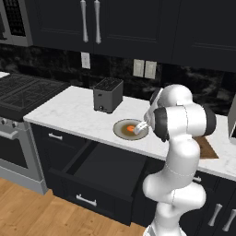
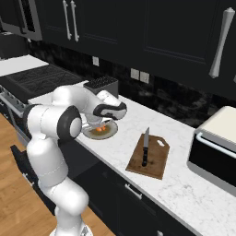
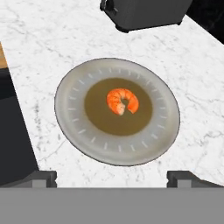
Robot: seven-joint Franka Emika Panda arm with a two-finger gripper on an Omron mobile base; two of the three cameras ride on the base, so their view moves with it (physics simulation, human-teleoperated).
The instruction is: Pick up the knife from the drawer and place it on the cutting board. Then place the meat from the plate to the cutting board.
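- Gripper (image 3: pixel 112 178) is hovering wide open above the plate (image 3: pixel 74 94), holding nothing; only its fingertips (image 3: pixel 41 178) are showing.
- Meat (image 3: pixel 122 101) is lying at the plate's centre.
- Knife (image 2: pixel 145 146) is resting on the board (image 2: pixel 156 161).
- Arm is partly hiding the plate.

We are in a kitchen. We can see a white stone counter (image 1: pixel 73 113) with dark cupboards (image 1: pixel 120 23) above it and below it. A stove (image 1: pixel 20 92) stands at one end. A small dark toaster (image 1: pixel 108 94) sits on the counter near the wall. There is a plate (image 3: pixel 78 87) with a bit of food on it, and a wooden cutting board (image 2: pixel 156 161) with a knife (image 2: pixel 145 146) lying on top. One big drawer (image 1: pixel 99 177) is pulled open. The floor (image 1: pixel 27 212) is wood.
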